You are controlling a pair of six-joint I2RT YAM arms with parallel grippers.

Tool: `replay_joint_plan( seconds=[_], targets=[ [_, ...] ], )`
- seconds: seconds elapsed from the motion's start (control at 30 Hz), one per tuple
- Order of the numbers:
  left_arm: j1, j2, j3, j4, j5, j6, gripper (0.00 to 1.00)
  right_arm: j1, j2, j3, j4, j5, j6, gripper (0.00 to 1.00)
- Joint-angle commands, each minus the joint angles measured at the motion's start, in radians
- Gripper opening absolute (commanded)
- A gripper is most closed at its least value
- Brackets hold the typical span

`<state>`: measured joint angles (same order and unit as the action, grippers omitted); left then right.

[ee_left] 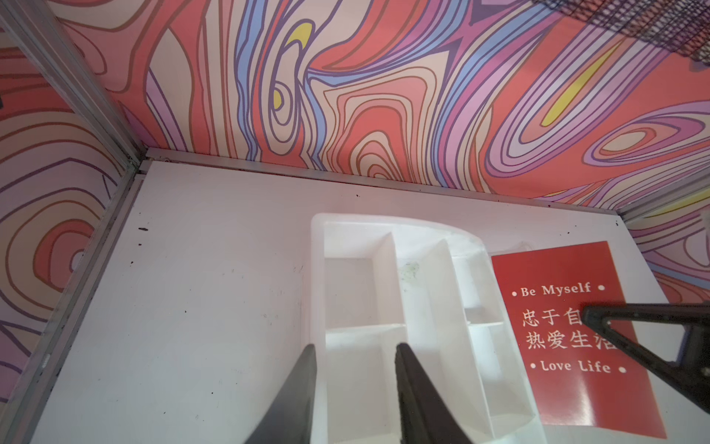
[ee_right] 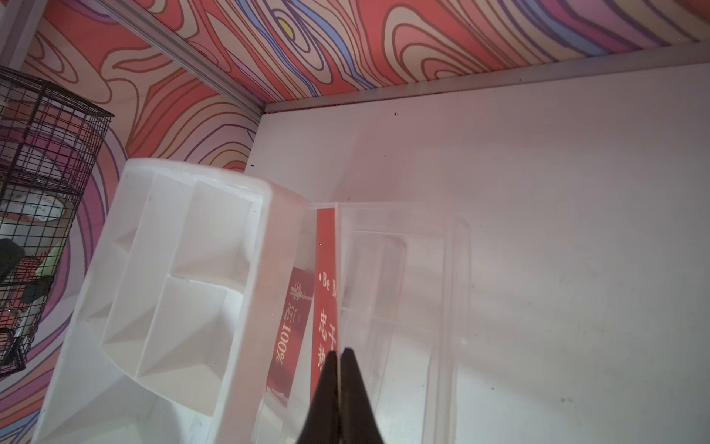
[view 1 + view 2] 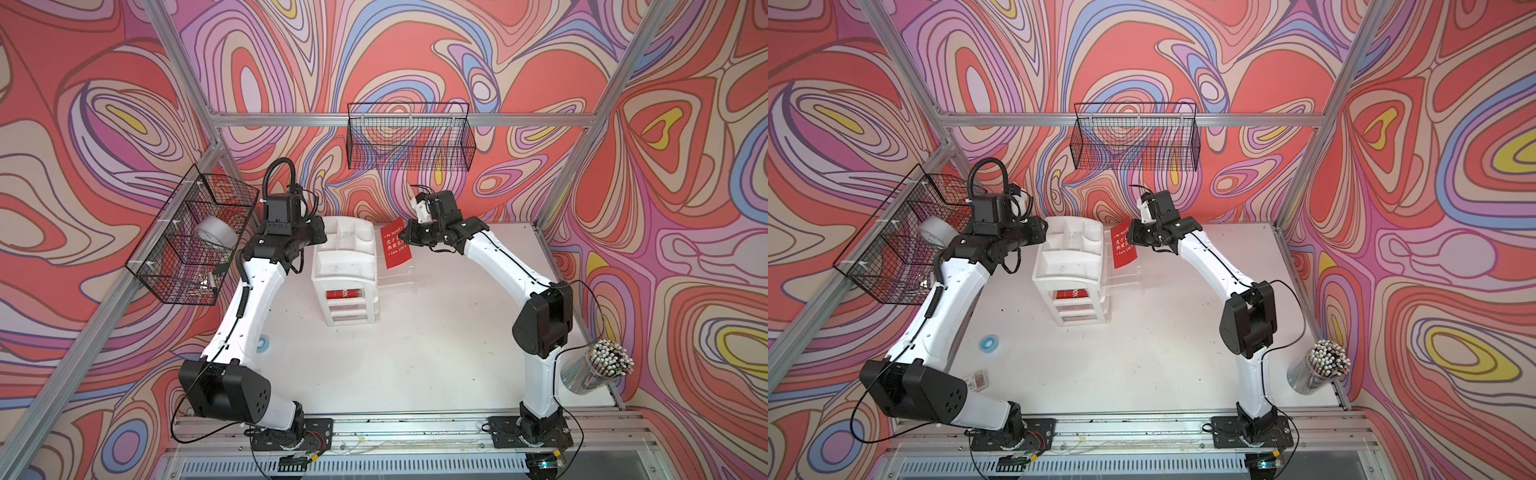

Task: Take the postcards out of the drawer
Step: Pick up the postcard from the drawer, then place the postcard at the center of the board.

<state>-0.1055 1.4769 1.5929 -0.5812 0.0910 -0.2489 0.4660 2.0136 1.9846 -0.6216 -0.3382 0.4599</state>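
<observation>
Beside the right flank of the white drawer unit (image 3: 347, 270), the right gripper (image 3: 404, 240) is closed flat on a red card (image 3: 395, 251) lettered "Be Myself" and "Love Life". The pinch is on the card edge facing the right arm. The right wrist view shows the fingertips pressed together with the card's thin edge between them. This card is tilted up on one long edge, its long axis running away from the robot, roughly parallel to the unit's side. A clear drawer (image 2: 403, 269) is pulled out of the unit's right side, below the held card. Whether the card's lower edge touches that drawer cannot be told. A second card, marked "100%" (image 3: 343, 295), lies flat in the unit's upper slot and shows through the front opening. Seen from the right wrist, it lies just beside the held card, on the unit's side of the jaws. No third card can be made out. The left gripper (image 1: 357, 384) hangs over the divided tray on top of the unit, jaws partly apart and holding nothing. Judgement: the right arm is the nearer to both visible cards. The next move turns on passing the held card to the left gripper.
</observation>
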Motion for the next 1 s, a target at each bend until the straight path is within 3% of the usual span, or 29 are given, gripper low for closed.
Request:
replay_joint_plan(
  seconds=[0.0, 0.23, 0.5, 0.7, 0.97],
  targets=[
    [0.0, -0.01, 0.042, -0.056, 0.051, 0.041, 0.37, -0.019, -0.08, 0.031, -0.03, -0.001, -0.125, 0.03],
    [-0.008, -0.039, 0.055, -0.068, 0.147, 0.062, 0.39, -0.045, -0.13, 0.109, -0.172, -0.01, -0.389, 0.01],
    [-0.114, -0.069, 0.066, -0.084, 0.233, 0.175, 0.42, -0.048, -0.195, 0.075, -0.262, -0.183, -0.697, 0.0],
    [-0.19, -0.087, 0.056, -0.1, 0.341, 0.266, 0.43, -0.048, -0.213, 0.049, -0.337, -0.309, -0.861, 0.0],
    [-0.227, -0.11, 0.03, -0.094, 0.471, 0.334, 0.44, -0.048, -0.195, 0.064, -0.443, -0.45, -0.996, 0.0]
  ],
)
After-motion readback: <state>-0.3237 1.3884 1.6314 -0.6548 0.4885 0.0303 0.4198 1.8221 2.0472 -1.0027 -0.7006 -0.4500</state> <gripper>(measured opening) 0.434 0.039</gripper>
